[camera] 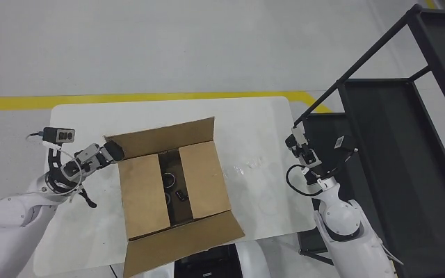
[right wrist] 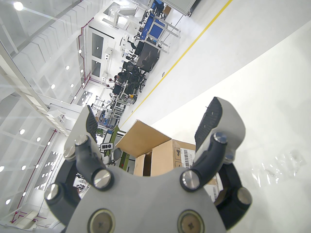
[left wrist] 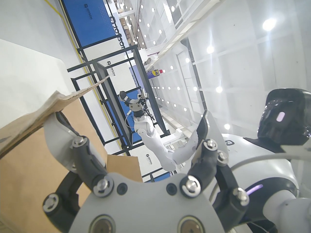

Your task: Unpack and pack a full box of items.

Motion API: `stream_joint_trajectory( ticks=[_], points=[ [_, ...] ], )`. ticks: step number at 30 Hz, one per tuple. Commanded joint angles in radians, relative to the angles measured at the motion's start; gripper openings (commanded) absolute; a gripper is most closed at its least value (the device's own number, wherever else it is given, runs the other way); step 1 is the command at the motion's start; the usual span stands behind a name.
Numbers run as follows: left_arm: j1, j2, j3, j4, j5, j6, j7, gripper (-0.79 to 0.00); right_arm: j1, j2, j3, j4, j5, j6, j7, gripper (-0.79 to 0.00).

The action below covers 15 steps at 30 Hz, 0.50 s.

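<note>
Well, the cardboard box (camera: 174, 187) sits on the white table (camera: 257, 125), from the middle down toward the 6 o'clock edge. Its far flap stands up at 12 o'clock and its near flap splays outward over the table's edge. The two side flaps are folded inward with a gap left between them. Down in that gap, dark items (camera: 174, 186) show, too small to make out.

The left gripper (camera: 108, 151) is at about 10 o'clock from the box, right at its far left corner. In the left wrist view its jaws (left wrist: 131, 122) are spread wide and hold nothing. One finger (left wrist: 58, 127) lies against the ragged edge of a flap (left wrist: 48, 107).

The right gripper (camera: 297, 144) is at 3 o'clock, well apart from the box, beyond the table's right edge and just beside a black metal rack (camera: 389, 139). Its jaws (right wrist: 151, 109) are also wide apart, with nothing between them.

A crumpled bit of clear film (camera: 247, 167) lies on the table between the box and that arm. A yellow line (camera: 139, 99) runs across the floor past the 12 o'clock edge. A blue and yellow spray can (left wrist: 155, 72) is on the rack.
</note>
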Motion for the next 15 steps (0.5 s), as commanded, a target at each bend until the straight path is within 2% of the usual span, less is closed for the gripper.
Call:
stream_joint_trajectory(
  ticks=[1,9,15],
  points=[
    [-0.042,-0.015,0.032,0.025,0.051,0.006,0.028,0.000,0.000,0.000,0.000,0.000,0.000,0.000,0.000,0.000],
    [-0.154,-0.065,0.107,0.119,0.166,0.014,0.106,0.000,0.000,0.000,0.000,0.000,0.000,0.000,0.000,0.000],
    [-0.212,-0.094,0.140,0.186,0.238,0.040,0.142,0.000,0.000,0.000,0.000,0.000,0.000,0.000,0.000,0.000]
  ],
)
